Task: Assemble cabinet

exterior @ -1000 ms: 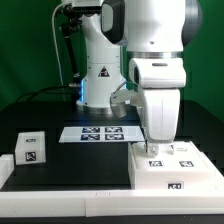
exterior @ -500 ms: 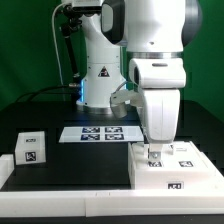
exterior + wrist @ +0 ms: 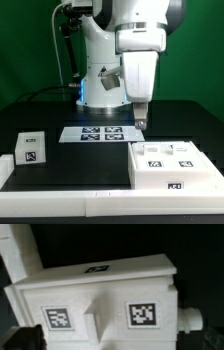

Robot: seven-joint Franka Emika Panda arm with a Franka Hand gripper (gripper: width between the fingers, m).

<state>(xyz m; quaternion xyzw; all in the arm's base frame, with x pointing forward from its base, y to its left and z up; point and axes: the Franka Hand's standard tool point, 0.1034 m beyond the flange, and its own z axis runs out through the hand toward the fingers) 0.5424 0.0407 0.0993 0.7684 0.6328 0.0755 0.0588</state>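
Note:
The cabinet (image 3: pixel 170 165), a large white box with marker tags on top and front, lies at the exterior view's right front. My gripper (image 3: pixel 140 122) hangs above its rear left corner, apart from it, holding nothing. In the wrist view the cabinet (image 3: pixel 100 291) fills the frame with three tags showing. My gripper (image 3: pixel 112 341) is open, with a dark finger at each lower edge, one being (image 3: pixel 14 336). A smaller white tagged drawer block (image 3: pixel 32 150) stands at the exterior view's left front.
The marker board (image 3: pixel 100 133) lies flat on the black table behind the cabinet. The robot's white base (image 3: pixel 100 75) stands at the back with cables behind it. A green wall closes the back.
My gripper has risen from the cabinet's top and moved up toward the exterior view's left. The cabinet stays where it was.

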